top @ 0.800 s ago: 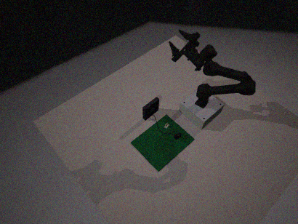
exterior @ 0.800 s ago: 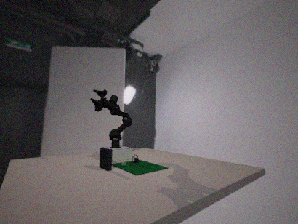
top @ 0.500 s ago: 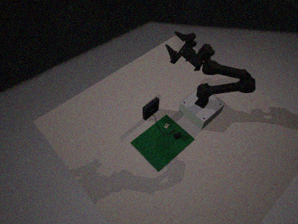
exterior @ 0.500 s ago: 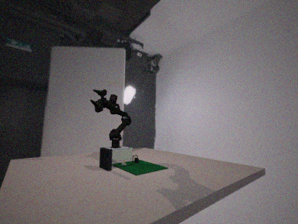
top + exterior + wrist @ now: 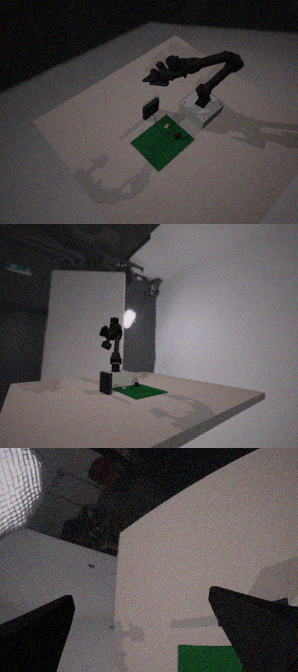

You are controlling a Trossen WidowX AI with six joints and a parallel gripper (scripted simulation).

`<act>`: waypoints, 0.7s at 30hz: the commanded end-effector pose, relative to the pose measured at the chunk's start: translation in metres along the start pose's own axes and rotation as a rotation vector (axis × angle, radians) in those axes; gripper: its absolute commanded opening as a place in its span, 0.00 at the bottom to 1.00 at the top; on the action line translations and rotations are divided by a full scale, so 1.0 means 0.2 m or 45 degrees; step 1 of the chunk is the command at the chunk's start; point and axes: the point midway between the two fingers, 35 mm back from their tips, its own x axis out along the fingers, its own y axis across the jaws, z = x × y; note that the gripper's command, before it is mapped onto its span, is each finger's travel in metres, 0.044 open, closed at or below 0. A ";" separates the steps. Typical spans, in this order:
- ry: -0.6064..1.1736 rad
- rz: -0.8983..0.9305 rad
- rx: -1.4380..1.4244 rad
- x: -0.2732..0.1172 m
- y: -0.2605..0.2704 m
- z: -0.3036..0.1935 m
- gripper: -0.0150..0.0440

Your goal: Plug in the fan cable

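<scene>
My gripper (image 5: 155, 83) (image 5: 143, 599) is open and empty, high above the table and well away from the board. The green board (image 5: 156, 149) (image 5: 145, 392) (image 5: 202, 659) lies flat on the table. A small pale header (image 5: 166, 126) (image 5: 124, 388) is near its edge on the fan's side. The black square fan (image 5: 150, 108) (image 5: 105, 382) stands upright beside the board. Its thin dark cable runs over the board to a small black piece (image 5: 177, 135) (image 5: 137, 384), apart from the pale header. Whether that piece is the plug or something bearing it is too small to tell.
The arm's pale base box (image 5: 194, 118) (image 5: 122, 379) stands right behind the board. The table (image 5: 91, 134) (image 5: 54, 417) (image 5: 165, 568) carries long shadows of the arm. A bright lamp (image 5: 129, 318) (image 5: 17, 488) shines in the background.
</scene>
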 end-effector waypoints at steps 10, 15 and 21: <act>1.139 -0.478 -1.160 -0.03 -0.33 -1.01 1.00; 1.639 -0.657 -1.614 -0.25 -0.53 -1.26 1.00; 1.707 -0.682 -1.671 -0.29 -0.55 -1.29 1.00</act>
